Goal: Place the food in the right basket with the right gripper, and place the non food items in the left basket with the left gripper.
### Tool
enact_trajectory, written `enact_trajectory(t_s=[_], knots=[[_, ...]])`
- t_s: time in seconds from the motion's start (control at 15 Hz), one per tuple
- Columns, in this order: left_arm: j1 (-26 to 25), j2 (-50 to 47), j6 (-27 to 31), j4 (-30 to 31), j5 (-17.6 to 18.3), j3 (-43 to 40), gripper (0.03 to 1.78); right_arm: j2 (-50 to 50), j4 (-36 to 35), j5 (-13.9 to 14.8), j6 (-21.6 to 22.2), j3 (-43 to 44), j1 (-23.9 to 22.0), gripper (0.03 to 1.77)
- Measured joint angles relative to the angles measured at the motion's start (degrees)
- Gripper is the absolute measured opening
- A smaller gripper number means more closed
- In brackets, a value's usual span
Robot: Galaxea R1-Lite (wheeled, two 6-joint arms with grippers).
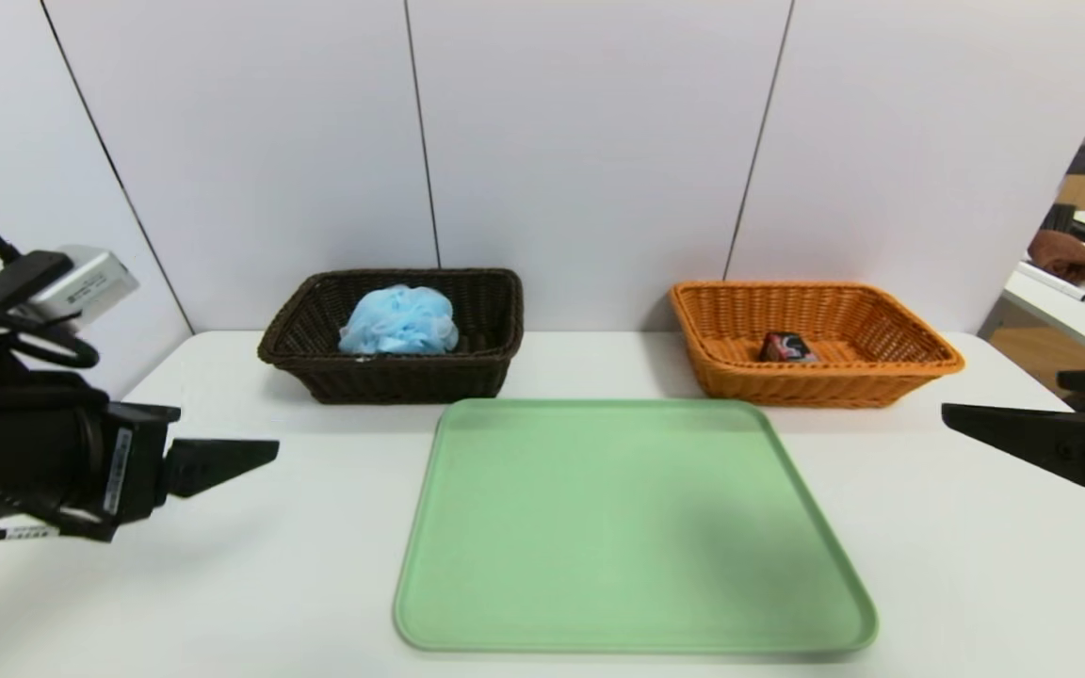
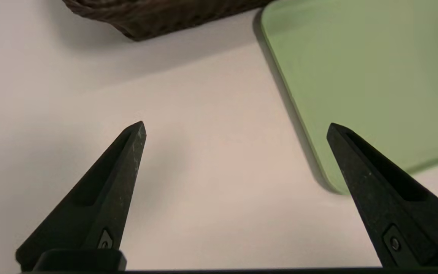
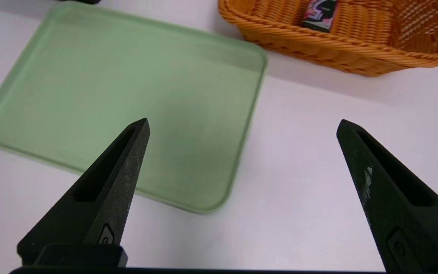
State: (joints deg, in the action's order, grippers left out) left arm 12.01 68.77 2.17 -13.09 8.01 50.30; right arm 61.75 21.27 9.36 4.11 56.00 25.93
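A light blue mesh bath sponge [image 1: 399, 321] lies inside the dark brown wicker basket [image 1: 477, 372] at the back left. The orange wicker basket [image 1: 882, 377] at the back right holds a small dark food packet [image 1: 787, 347], whose pink and dark wrapper [image 3: 321, 13] also shows in the right wrist view. My left gripper [image 1: 265, 450] hovers over the table left of the tray, open with nothing between its fingers [image 2: 126, 171]. At the right edge my right gripper [image 1: 952, 416] is open and empty too, with bare table between its fingers [image 3: 122, 167].
A pale green tray [image 1: 467, 603] lies in the middle of the white table [image 1: 222, 584], in front of both baskets, with nothing on it. White wall panels close off the back. Another table with clutter [image 1: 1084, 282] stands far right.
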Motion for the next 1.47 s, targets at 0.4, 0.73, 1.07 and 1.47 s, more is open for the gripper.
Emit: enact_trajectory(t_s=[0.4,0.73,1.07,1.47], knots=[[4.7,-11.8,0.3,-3.4,-0.2,-8.3,1.69,-10.6,0.1,4.0,-0.5,-4.7,-0.8,1.70],[3.9,-19.8,0.5,-3.1,-0.4,-14.3,1.69,-19.2,0.3,3.9,-0.7,-10.3,-2.4,1.70],[-1.0,-27.7,1.9,-3.2,-0.3,-18.7,1.69,-25.5,1.3,3.5,-0.7,-13.0,-4.5,1.70],[-11.6,-37.1,4.3,-2.1,-0.1,-23.6,1.69,-31.1,1.5,3.2,-0.7,-15.2,-11.9,1.70]])
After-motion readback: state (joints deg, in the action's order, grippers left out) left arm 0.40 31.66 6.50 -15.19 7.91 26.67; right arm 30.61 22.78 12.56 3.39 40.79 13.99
